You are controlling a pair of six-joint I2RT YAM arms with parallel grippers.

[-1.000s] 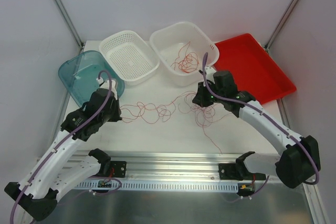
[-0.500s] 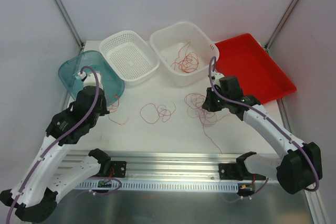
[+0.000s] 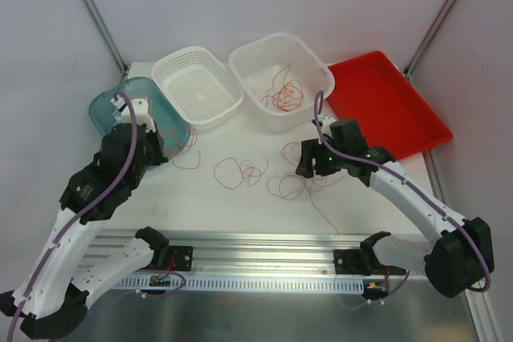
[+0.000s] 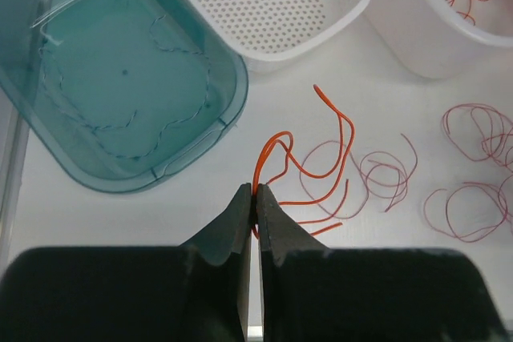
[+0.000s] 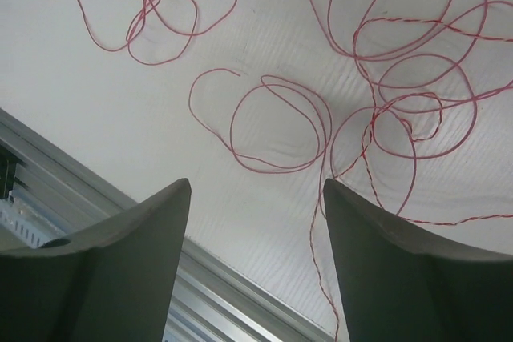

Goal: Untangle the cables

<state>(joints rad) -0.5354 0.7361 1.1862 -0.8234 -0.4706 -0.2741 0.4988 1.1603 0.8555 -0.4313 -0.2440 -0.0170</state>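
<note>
Hovering spread-fingered over loose cables (image 5: 373,118), the right hand (image 5: 256,184) holds nothing while the left hand (image 4: 255,191) pinches one strand (image 4: 349,130).

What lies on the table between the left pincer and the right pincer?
In the top view, the strand pinched by the left pincer, then a separate cluster of red wire loops, before the tangle under the open right pincer.
</note>
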